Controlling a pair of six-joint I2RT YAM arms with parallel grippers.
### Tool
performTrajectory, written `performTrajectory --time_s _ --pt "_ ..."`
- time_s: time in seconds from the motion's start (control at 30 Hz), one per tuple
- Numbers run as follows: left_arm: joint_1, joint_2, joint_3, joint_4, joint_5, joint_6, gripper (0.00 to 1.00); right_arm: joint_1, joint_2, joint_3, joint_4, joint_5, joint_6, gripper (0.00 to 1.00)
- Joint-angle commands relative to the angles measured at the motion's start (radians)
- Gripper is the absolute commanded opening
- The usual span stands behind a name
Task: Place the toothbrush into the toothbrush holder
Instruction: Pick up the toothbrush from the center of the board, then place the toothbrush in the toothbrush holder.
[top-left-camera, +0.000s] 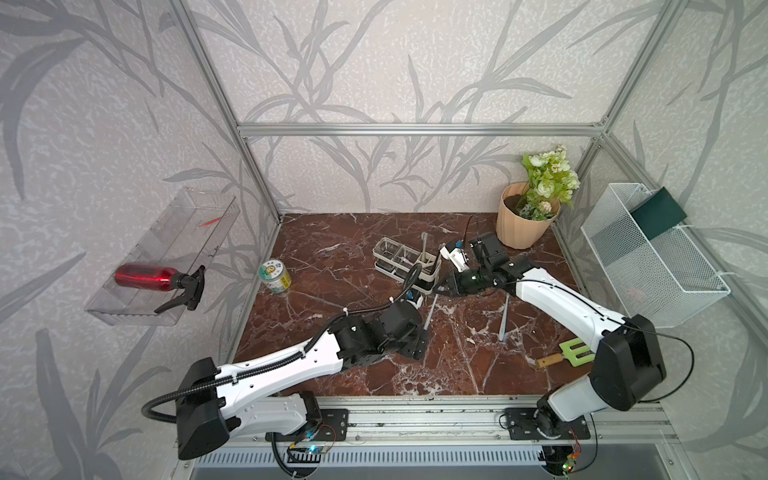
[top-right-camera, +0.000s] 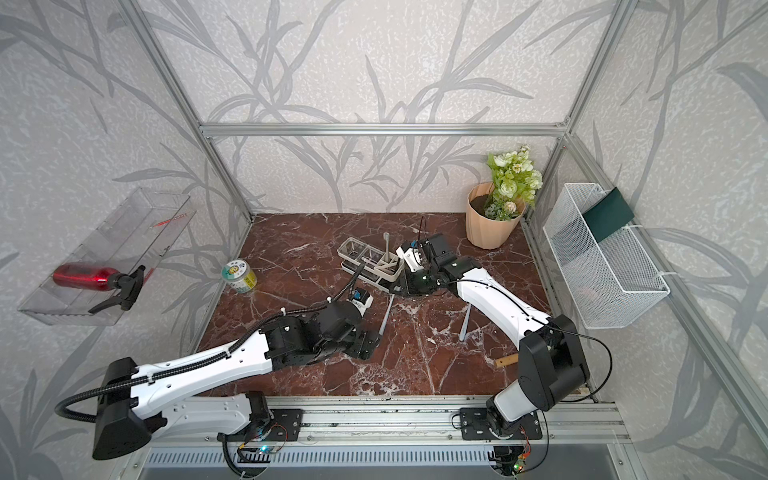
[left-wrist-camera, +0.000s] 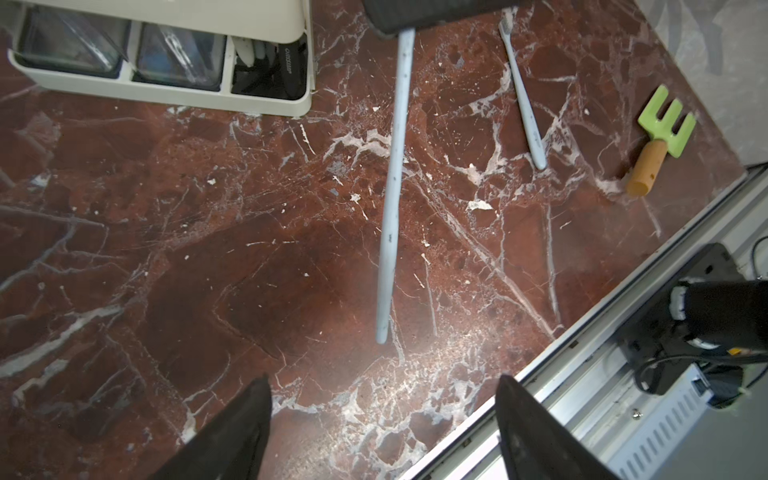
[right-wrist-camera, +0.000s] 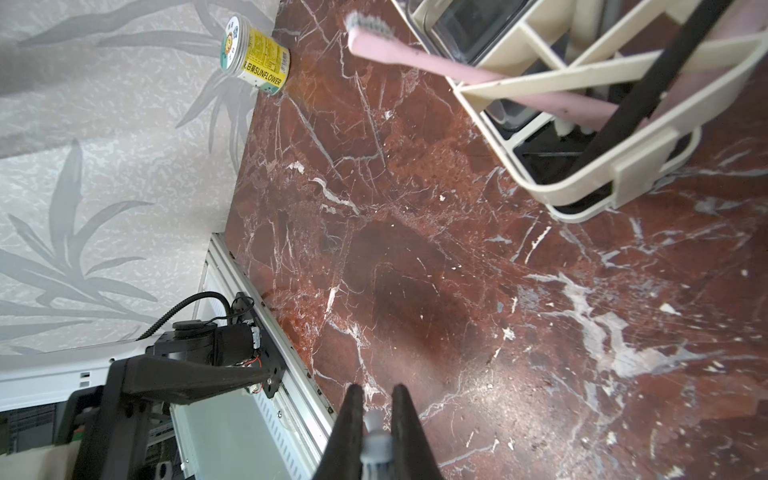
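Surface: red-brown marble tabletop (top-left-camera: 332, 257), leaf-print walls, aluminium frame all round.
Toothbrush holder (left-wrist-camera: 166, 89): cream frame caddy mid-table. Two clear cups, slotted divider section at the end nearest the right arm.
Toothbrush (left-wrist-camera: 392, 187): pale blue-grey and outside the holder, just beside its divider end. Handle slants away from the holder toward the front rail.
Right gripper (right-wrist-camera: 376, 399): fingers pressed onto the toothbrush's upper end, pinching it. The right wrist view shows the grey stem sitting between them.
Left gripper (left-wrist-camera: 383, 380): fingers spread wide with nothing between them. The toothbrush's handle tip sits just ahead of them, not touching.
Handle tip: may be resting on the marble, can't tell from these angles.
Pink toothbrush (right-wrist-camera: 415, 56): already in the divider section, leaning, bristles sticking up out of the top.
Spare toothbrush (top-left-camera: 504, 318): flat on the marble beside the right forearm, well apart from the holder.
Rake (left-wrist-camera: 665, 133): green head, wooden handle, near the front right corner.
Can (top-left-camera: 274, 276): yellow label, at the left edge of the tabletop.
Flower pot (top-left-camera: 519, 228): ribbed peach, back right corner.
Wire basket (top-left-camera: 648, 266): white mesh, on the right wall.
Spray bottle (top-left-camera: 145, 276): red, lying in a clear tray on the left wall.
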Motion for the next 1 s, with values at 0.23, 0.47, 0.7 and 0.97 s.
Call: performTrajectory --time_s 0.23,0.47,0.7,0.97 --pt "0.270 -0.148 0.160 -0.212 -0.038 0.067 0.99 0.013 -0.106 0.163 0.048 0.296 -0.075 0.00" --pt "0.518 -0.223 0.094 -0.190 -0.077 0.038 0.99 0.043 -0.132 0.222 0.094 0.491 -0.136 0.00" --pt "0.634 -0.277 0.045 -0.161 -0.084 -0.010 0.99 0.071 -0.076 0.271 0.106 0.570 -0.190 0.00" --pt "0.647 -0.279 0.036 -0.164 -0.069 -0.010 0.99 0.077 0.017 0.328 0.119 0.608 -0.206 0.00"
